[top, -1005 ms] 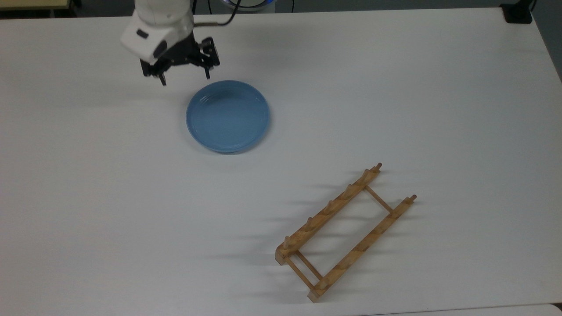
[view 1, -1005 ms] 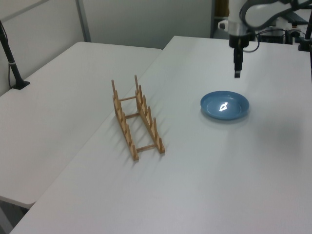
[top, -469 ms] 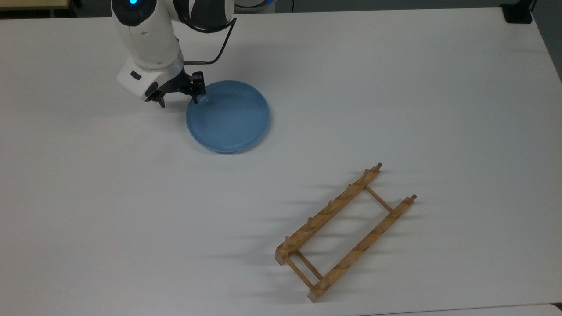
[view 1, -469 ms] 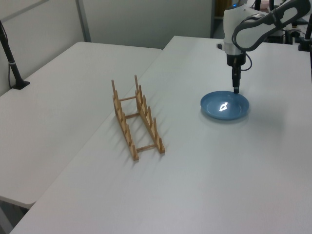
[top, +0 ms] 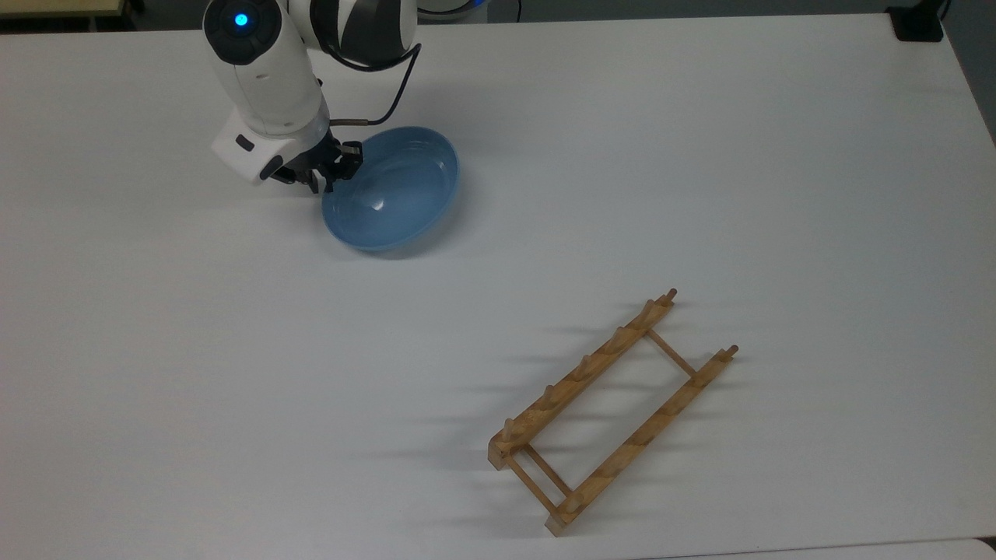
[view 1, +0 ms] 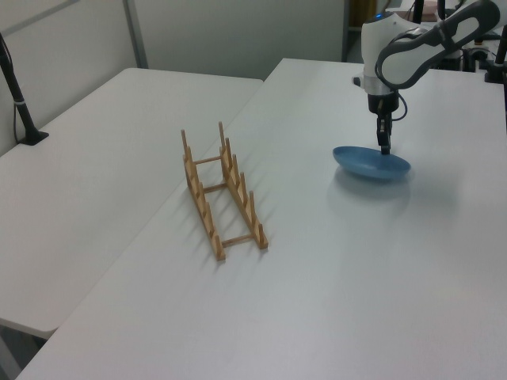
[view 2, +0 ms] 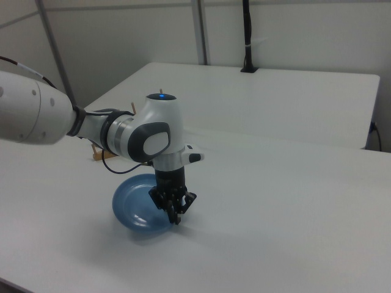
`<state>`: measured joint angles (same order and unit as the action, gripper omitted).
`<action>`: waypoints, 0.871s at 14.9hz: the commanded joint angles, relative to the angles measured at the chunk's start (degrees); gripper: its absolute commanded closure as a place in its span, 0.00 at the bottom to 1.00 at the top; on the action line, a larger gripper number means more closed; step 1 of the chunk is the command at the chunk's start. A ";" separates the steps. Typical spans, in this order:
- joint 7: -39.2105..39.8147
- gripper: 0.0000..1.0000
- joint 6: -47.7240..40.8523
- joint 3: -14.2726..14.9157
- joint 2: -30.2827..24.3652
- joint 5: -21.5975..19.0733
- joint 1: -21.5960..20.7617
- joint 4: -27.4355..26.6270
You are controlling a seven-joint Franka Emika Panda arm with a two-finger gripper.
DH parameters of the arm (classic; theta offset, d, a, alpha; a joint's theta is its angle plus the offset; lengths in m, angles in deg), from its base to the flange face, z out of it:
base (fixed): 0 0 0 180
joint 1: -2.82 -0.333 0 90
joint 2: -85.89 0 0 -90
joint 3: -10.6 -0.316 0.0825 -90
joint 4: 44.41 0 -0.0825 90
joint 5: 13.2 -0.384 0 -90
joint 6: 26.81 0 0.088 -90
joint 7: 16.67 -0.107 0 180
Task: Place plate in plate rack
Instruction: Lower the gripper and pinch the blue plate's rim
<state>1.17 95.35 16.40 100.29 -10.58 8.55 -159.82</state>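
The table (top: pixel 700 155) carries the rack (top: pixel 611 412) at the top view's lower right, well apart from the plate (top: pixel 397 190) at the top view's upper left. The gripper (top: pixel 331 173) clamps the plate's left rim, tilting it. Lift clear before carrying, keeping the grip firm, and align the plate edge-on between pegs.

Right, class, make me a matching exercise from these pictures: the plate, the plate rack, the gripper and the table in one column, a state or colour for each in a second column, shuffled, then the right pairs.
Column one:
1. plate
2. plate rack
3. gripper
4. table

Column two:
A. white, bearing everything
B. shut on a rim
C. light blue, tilted, one edge lifted
D. wooden, standing with nothing in it

Pairs: 1-C, 2-D, 3-B, 4-A
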 commanded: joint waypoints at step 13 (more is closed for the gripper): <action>-5.62 1.00 0.89 -2.81 0.36 -0.59 -0.19 0.80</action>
<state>-2.98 95.36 14.94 100.37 -10.64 8.51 -159.55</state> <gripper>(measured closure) 0.890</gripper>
